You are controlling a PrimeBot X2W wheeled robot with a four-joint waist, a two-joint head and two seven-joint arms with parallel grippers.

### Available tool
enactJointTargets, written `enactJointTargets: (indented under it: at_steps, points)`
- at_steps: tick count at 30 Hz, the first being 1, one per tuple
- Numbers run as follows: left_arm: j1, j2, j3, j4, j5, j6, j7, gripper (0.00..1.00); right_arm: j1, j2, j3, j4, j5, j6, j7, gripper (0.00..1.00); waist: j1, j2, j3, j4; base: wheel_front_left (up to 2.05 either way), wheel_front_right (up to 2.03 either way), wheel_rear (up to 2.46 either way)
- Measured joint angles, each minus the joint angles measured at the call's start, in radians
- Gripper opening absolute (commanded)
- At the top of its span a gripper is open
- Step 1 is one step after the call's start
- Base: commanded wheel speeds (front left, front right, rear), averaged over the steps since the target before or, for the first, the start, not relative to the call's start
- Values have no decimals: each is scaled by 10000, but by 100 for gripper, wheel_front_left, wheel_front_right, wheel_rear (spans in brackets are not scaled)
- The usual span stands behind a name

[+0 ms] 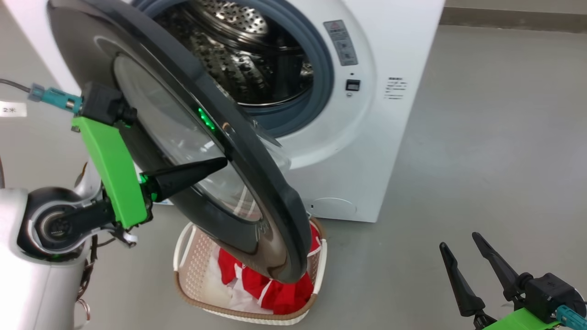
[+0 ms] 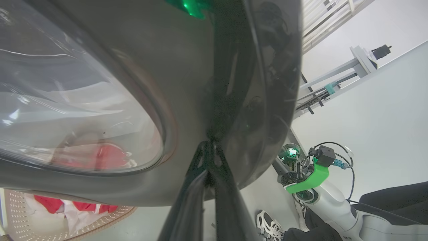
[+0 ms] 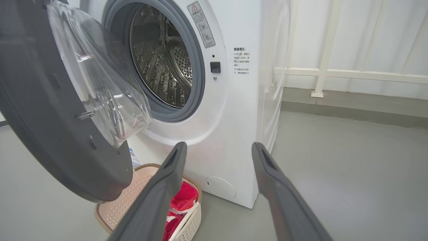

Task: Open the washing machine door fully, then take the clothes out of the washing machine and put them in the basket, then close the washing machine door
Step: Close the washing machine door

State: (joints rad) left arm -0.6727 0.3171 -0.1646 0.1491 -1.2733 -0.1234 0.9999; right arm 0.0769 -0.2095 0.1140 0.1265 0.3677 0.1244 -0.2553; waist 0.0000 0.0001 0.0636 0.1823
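Observation:
The washing machine (image 1: 390,114) stands with its steel drum (image 1: 243,55) bare of cloth. The washing machine door (image 1: 275,192) hangs half open, its black rim over the basket (image 1: 197,298). My left gripper (image 1: 224,161) is shut, empty, with its tips pressed on the door's outer face; the left wrist view shows those tips (image 2: 209,149) against the glossy rim (image 2: 200,83). Red and white clothes (image 1: 275,293) lie in the basket. My right gripper (image 1: 458,240) stands open and empty at the lower right. From the right wrist I see the door's glass bowl (image 3: 100,83), basket (image 3: 117,207) and clothes (image 3: 184,197).
Grey floor spreads to the right of the machine (image 3: 234,117). A white railing (image 3: 334,72) runs behind it. In the left wrist view a person's shoe (image 2: 269,227) and dark trouser leg (image 2: 394,197) are beside my right arm (image 2: 307,177). A paper tag (image 1: 13,109) lies at far left.

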Motion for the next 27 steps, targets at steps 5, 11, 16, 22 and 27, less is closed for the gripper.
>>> enactJointTargets:
  at_steps: [5, 11, 16, 22, 27]
  points:
    - [-12, -123, -56, 159, 81, 0, -405, 0, 0, 40, -35, -35, 0, 0, 0, 100, 0, 0, 14, -387, 0, 0, 0]
    - [-81, -163, -167, 491, 330, -2, -1101, 0, 0, 100, -84, -58, -2, 0, 0, 100, 0, 0, 71, -817, 0, 0, 0]
    - [-276, -128, -219, 840, 631, -2, -1661, 0, -6, 165, -92, -92, -6, 0, 0, 100, 0, -1, 167, -1070, 0, 0, 0]
    - [-574, -61, -249, 1319, 640, -2, -2479, 0, -23, 221, -127, -115, -17, 0, 0, 100, 0, 0, 359, -1433, 0, 0, 0]
    - [-978, 63, -431, 1797, 681, -2, -3289, 0, -53, 265, -148, -117, -29, 0, 0, 100, 0, 0, 522, -1771, 0, 0, 0]
